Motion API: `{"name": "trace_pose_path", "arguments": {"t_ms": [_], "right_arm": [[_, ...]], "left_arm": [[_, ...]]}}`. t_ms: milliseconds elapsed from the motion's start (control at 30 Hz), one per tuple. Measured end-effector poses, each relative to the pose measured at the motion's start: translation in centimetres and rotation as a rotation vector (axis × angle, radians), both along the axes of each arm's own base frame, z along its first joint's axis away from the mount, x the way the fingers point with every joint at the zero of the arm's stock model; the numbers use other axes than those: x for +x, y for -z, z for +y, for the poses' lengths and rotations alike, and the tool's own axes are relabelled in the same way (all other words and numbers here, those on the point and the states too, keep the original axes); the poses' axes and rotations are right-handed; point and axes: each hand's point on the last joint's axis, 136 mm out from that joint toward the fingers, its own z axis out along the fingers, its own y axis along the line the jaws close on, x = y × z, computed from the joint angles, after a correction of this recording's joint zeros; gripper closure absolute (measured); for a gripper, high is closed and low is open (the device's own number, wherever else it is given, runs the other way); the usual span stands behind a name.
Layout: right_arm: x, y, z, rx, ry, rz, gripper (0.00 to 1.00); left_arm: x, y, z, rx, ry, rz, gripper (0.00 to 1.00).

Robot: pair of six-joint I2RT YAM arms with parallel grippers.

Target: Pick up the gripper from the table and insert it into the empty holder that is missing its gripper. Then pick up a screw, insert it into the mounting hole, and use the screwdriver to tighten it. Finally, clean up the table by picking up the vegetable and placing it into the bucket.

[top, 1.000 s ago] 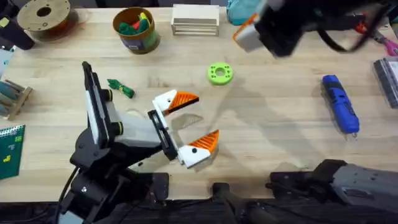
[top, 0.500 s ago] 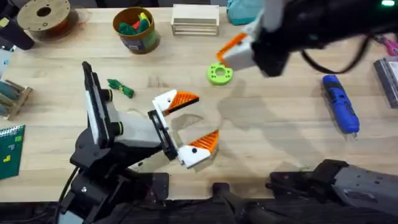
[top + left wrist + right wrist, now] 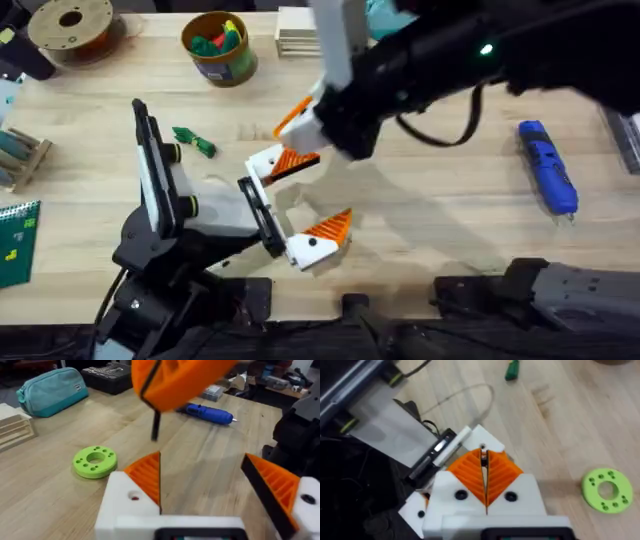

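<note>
My left gripper (image 3: pixel 310 196) is held open above the table (image 3: pixel 450 200). Both of its white blocks carry orange ribbed tips, and one block shows a mounting hole (image 3: pixel 134 496). My right gripper (image 3: pixel 293 118) hangs just above the far left finger. Its orange pads (image 3: pixel 470 472) are shut on a thin dark screw (image 3: pixel 156 429) that points down. The blue screwdriver (image 3: pixel 547 168) lies at the right. The dark-green vegetable (image 3: pixel 195 142) lies left of the left gripper, and the bucket (image 3: pixel 218 47) stands at the back. The once-loose gripper is already in its holder, as the left gripper's far finger.
A light-green ring disc (image 3: pixel 95 461) lies beyond the left gripper. A brown spool (image 3: pixel 70 25) sits at the back left, with a wooden block stack (image 3: pixel 297 25) behind the right arm. A teal pouch (image 3: pixel 50 390) and a black case (image 3: pixel 107 375) are at the back right.
My right arm has swept from the back right toward the left and nearer, and is now over the left gripper's far finger, covering the green ring in the overhead view. The left arm has stayed still.
</note>
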Motion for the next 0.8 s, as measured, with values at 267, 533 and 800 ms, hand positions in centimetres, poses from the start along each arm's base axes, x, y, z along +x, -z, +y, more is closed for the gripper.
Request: {"name": "trace_pose_path", "arguments": {"t_ms": [267,533,800], "right_arm": [[-0.9,2.2,2.3,-0.038,-0.031,0.029,0.995],[-0.1,2.9,2.4,-0.066,-0.004,0.012,0.995],[0.0,3.4,2.6,-0.072,-0.007,0.021,0.995]], "left_arm": [[0.0,0.0,0.0,0.000,0.000,0.000,0.015],[0.0,0.0,0.0,0.000,0.000,0.000,0.015],[0.0,0.0,0.0,0.000,0.000,0.000,0.015]]}}
